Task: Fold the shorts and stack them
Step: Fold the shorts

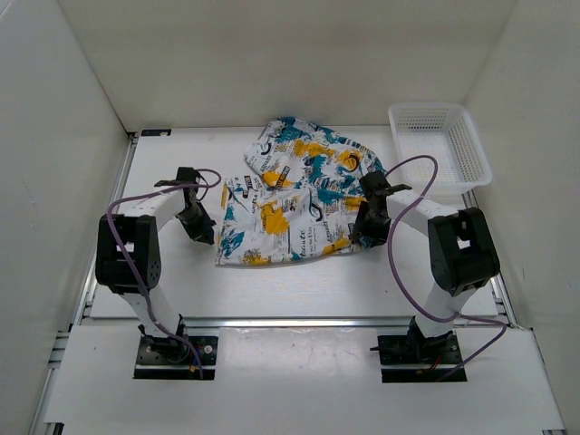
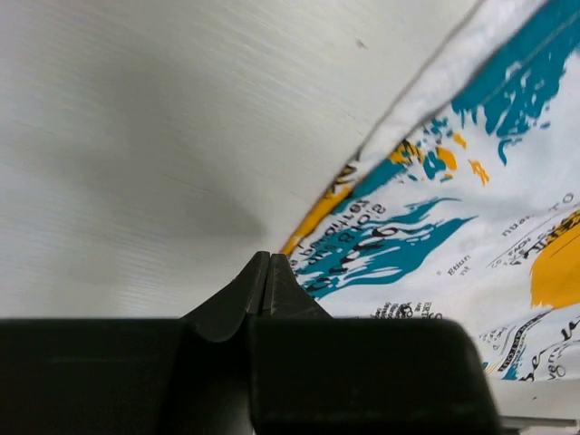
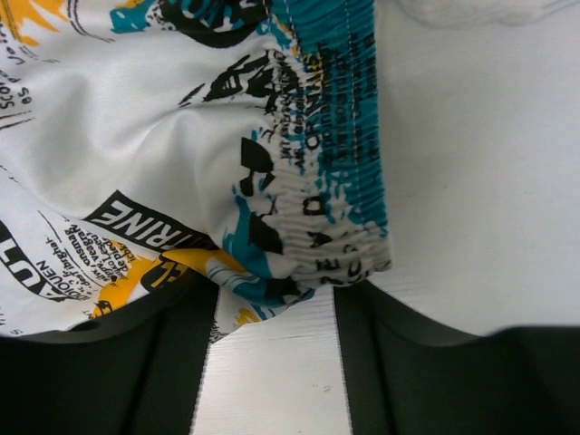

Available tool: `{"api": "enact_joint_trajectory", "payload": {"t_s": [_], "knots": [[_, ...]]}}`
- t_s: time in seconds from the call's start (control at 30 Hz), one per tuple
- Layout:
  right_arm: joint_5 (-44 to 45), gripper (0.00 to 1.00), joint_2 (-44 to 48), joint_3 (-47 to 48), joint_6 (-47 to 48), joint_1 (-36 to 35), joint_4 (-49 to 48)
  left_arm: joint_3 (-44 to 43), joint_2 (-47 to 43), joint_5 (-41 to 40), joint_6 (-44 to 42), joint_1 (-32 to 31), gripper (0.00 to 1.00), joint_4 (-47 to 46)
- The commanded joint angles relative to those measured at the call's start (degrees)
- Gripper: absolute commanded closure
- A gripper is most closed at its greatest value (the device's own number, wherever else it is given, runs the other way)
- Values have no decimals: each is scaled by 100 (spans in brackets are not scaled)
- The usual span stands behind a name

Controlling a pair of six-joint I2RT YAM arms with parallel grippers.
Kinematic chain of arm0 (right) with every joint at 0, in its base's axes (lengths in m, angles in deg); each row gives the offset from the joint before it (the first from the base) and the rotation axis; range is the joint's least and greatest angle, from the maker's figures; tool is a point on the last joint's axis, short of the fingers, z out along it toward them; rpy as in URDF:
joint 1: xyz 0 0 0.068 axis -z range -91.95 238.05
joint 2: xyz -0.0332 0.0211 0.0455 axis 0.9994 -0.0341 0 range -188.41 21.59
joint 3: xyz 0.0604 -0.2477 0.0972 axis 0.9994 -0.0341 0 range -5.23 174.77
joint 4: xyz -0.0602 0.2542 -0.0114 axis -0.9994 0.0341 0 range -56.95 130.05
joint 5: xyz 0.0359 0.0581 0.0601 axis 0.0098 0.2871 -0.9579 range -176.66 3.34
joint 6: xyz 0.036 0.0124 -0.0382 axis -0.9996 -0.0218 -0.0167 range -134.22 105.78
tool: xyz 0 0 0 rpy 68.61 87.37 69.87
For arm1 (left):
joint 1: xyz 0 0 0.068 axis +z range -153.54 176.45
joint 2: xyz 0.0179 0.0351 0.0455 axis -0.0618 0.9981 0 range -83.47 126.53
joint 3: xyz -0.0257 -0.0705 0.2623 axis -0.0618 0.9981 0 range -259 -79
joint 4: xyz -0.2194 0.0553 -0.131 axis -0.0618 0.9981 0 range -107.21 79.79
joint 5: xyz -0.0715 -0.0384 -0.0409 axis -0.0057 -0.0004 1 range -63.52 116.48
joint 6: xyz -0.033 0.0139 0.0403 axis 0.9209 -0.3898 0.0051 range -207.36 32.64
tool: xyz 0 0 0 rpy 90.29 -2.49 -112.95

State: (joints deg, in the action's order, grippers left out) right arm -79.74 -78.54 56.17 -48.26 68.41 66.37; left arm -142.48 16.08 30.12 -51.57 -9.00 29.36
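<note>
The shorts lie crumpled and partly spread in the middle of the table, white with a teal, yellow-orange and black print. My left gripper is shut and empty, down at the table just off the shorts' left edge. In the left wrist view its closed tips sit beside the hem of the shorts. My right gripper is open at the shorts' right front corner. In the right wrist view the elastic waistband corner lies between its open fingers, near the gripper, and is not clamped.
A white plastic mesh basket stands at the back right, close behind the right arm. White walls enclose the table on the left, back and right. Purple cables loop from both arms.
</note>
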Motion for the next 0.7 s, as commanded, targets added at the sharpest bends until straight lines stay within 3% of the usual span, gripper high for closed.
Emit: {"api": "enact_joint_trajectory", "payload": {"t_s": [0.0, 0.1, 0.27, 0.33, 0.4, 0.57, 0.67], "knots": [[117, 46, -85, -111, 73, -40, -27, -173, -418, -171, -46, 184, 90, -51], [-14, 52, -33, -111, 73, -92, -27, -51, -857, 92, -212, 185, 90, 81], [-77, 52, -32, -111, 20, -146, -27, 713, -1332, 882, -258, -148, 52, 221], [-199, 52, -32, -59, -32, -146, -27, 1073, -1333, 937, -117, -210, 44, 99], [-200, 52, -85, -59, -32, -198, -27, 1250, -1254, 937, -64, -211, 30, -24], [-252, 52, -85, -59, -85, -198, -80, 1251, -745, 937, -63, -211, 29, -349], [-252, 52, -85, -129, -85, -198, -132, 927, -438, 735, -63, -211, 43, -350]]}}
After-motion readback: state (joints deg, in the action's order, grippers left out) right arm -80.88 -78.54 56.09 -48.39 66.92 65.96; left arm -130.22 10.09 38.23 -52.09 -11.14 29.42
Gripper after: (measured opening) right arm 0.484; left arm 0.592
